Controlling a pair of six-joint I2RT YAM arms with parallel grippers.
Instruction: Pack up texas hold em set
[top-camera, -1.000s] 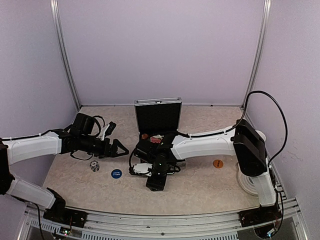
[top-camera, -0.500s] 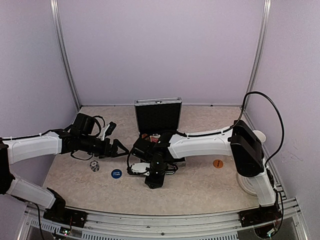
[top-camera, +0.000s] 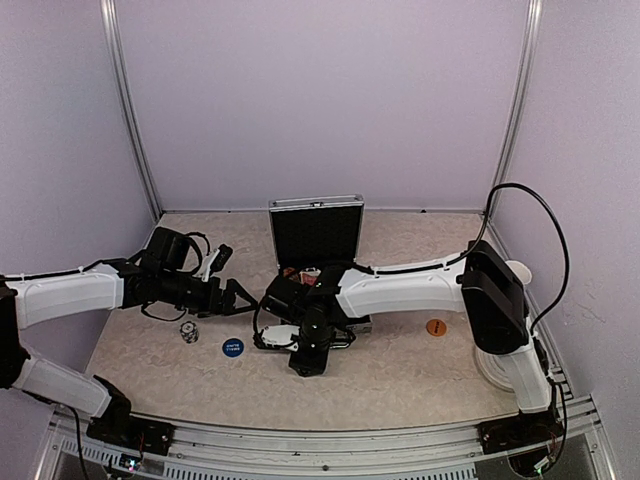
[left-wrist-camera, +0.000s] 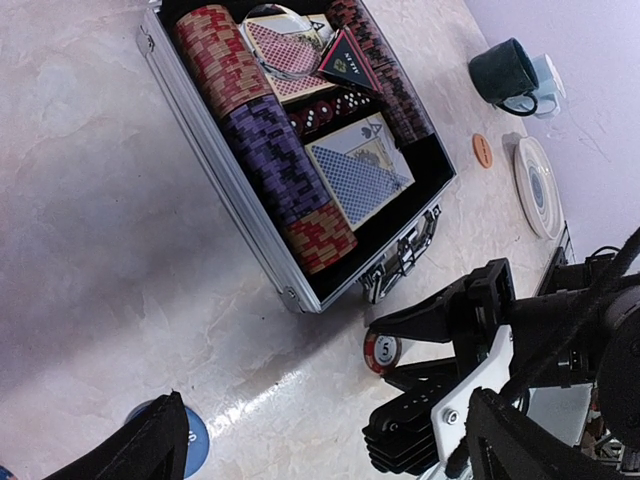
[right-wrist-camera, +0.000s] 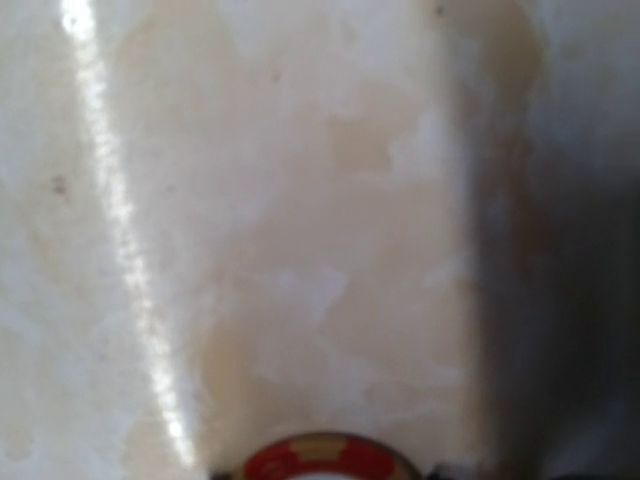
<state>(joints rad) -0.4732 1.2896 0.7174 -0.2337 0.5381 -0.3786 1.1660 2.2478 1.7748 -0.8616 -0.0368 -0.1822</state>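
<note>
1. Right gripper (left-wrist-camera: 388, 352): its jaws have just narrowed onto a red chip (left-wrist-camera: 381, 352), now pinched at the tips.
2. Just beyond those fingers lies the open case (left-wrist-camera: 215, 170), nearly full; the chip likely goes in next.
3. Left gripper (top-camera: 243, 297): spread wide, empty, hovering left of the right fingers.

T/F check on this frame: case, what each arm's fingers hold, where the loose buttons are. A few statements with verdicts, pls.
1. The case is open. True.
2. The right fingers hold a red chip. True.
3. The left fingers grip the blue deck. False: they are open and empty; the deck lies in the case.
4. The orange button sits inside the case. False: it lies on the table, outside it.
5. The blue button lies on the table. True.
</note>
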